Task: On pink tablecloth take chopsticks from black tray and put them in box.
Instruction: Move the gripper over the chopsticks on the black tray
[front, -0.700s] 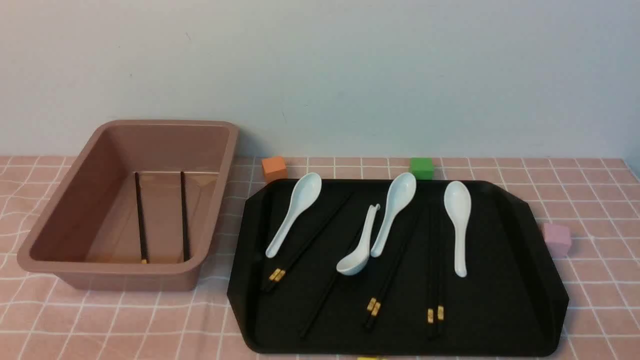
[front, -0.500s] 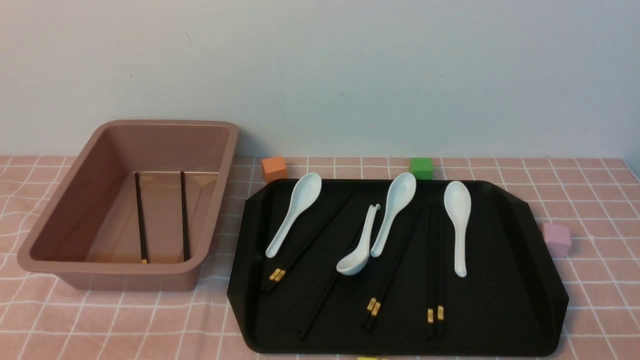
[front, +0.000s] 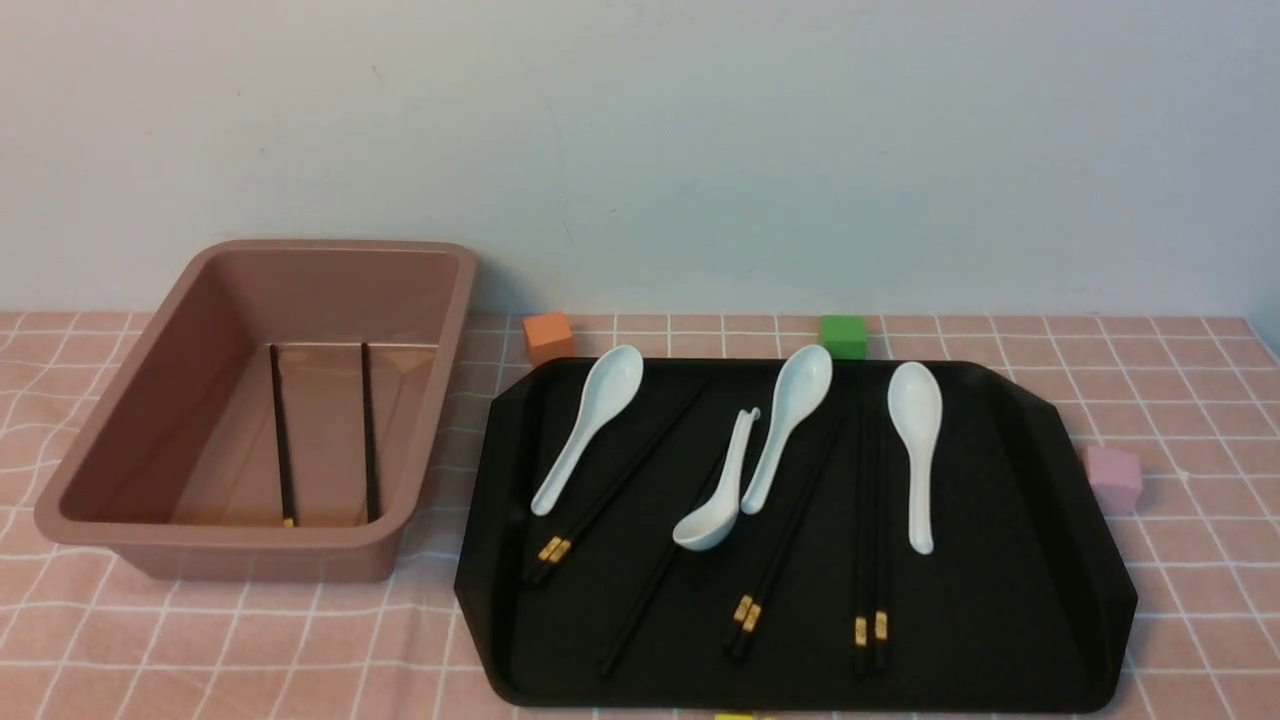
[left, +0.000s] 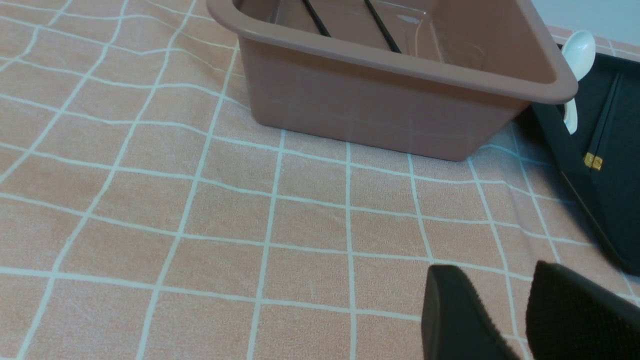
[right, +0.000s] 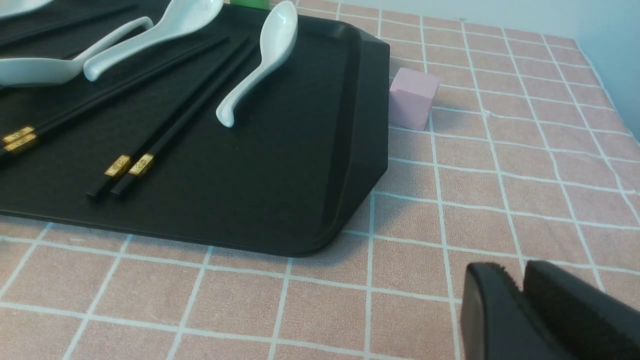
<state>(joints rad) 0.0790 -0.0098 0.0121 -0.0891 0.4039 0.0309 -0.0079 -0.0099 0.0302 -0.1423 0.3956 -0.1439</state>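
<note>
Left fingers (left: 460, 320): a little apart, holding nothing, low over the pink cloth (left: 150, 210).
Right fingers (right: 500, 310): slightly apart, empty, low over the cloth.
Box (front: 420, 400): ahead of the left fingers, clear of them; two chopsticks (front: 370, 430) lie on its floor.
Tray (front: 1010, 600): on the desk just beside the box, its cut corner nearest the right fingers.
Chopsticks on tray (front: 868, 540): three pairs and a single one among four white spoons (front: 915, 440), ahead of the right fingers, untouched.
</note>
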